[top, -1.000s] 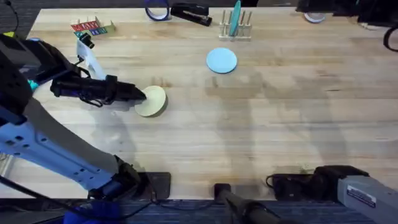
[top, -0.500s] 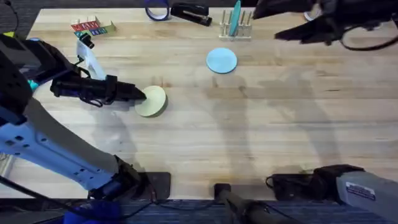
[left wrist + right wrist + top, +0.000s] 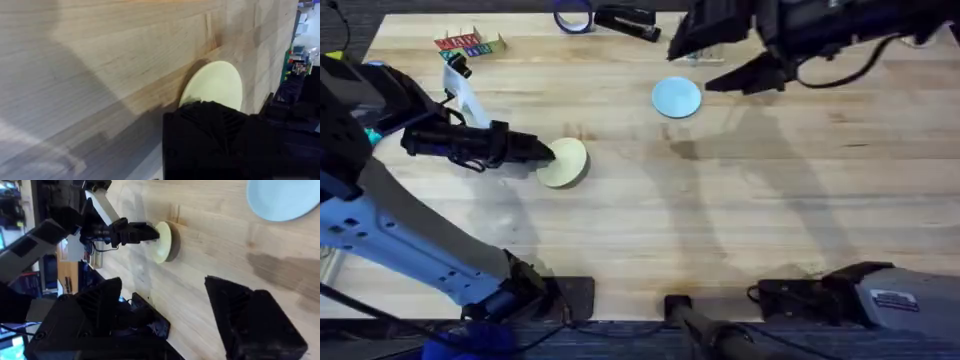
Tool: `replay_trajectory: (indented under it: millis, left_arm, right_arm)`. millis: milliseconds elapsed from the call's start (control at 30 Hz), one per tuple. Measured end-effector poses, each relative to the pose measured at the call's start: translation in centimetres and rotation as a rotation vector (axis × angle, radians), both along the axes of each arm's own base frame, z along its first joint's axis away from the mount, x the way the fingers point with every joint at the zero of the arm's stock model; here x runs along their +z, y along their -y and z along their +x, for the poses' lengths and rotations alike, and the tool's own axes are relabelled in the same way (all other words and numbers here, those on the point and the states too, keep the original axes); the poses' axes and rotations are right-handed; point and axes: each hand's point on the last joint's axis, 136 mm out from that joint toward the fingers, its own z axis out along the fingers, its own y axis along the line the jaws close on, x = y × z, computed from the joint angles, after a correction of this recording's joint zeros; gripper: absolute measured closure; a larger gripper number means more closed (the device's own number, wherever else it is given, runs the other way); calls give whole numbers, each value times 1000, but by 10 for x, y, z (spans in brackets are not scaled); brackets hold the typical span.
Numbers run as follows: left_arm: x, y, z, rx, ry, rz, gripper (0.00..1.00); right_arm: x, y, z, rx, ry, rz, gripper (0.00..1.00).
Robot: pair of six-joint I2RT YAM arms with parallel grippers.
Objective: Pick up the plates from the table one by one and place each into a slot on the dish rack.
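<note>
On the light wooden worktop [image 3: 740, 200], the cream-yellow plate [image 3: 563, 163] lies left of centre in the overhead view. The left pincer [image 3: 546, 152] reaches in from the left and touches the plate's left edge; its fingers are closed, apparently pinching the rim. The light blue plate [image 3: 676, 98] lies flat in the upper middle. Just above and to the right of it hangs the right pincer [image 3: 705, 65], its black fingers spread wide and holding nothing. A roll of dark tape [image 3: 573, 17] and a black stapler [image 3: 626, 20] sit along the top edge.
</note>
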Motion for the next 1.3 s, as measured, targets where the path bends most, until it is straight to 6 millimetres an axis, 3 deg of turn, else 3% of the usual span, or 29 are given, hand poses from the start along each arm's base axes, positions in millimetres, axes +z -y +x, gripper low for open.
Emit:
replay_trajectory:
  millis: [433, 800, 867, 1033, 1300]
  left_arm:
    - [0, 0, 0, 0, 0, 0, 958]
    - [0, 0, 0, 0, 0, 0, 959]
    - [0, 0, 0, 0, 0, 0, 957]
    - [0, 0, 0, 0, 0, 0, 958]
    - [0, 0, 0, 0, 0, 0, 958]
  right_arm:
    - [-32, -45, 5, 53, 51, 71, 6]
    - [-88, -73, -33, 102, -75, 76, 7]
    - [-105, -91, -38, 136, -103, 75, 6]
    - [-129, -114, -42, 168, -146, 79, 7]
    - [-150, -143, -53, 220, -196, 116, 6]
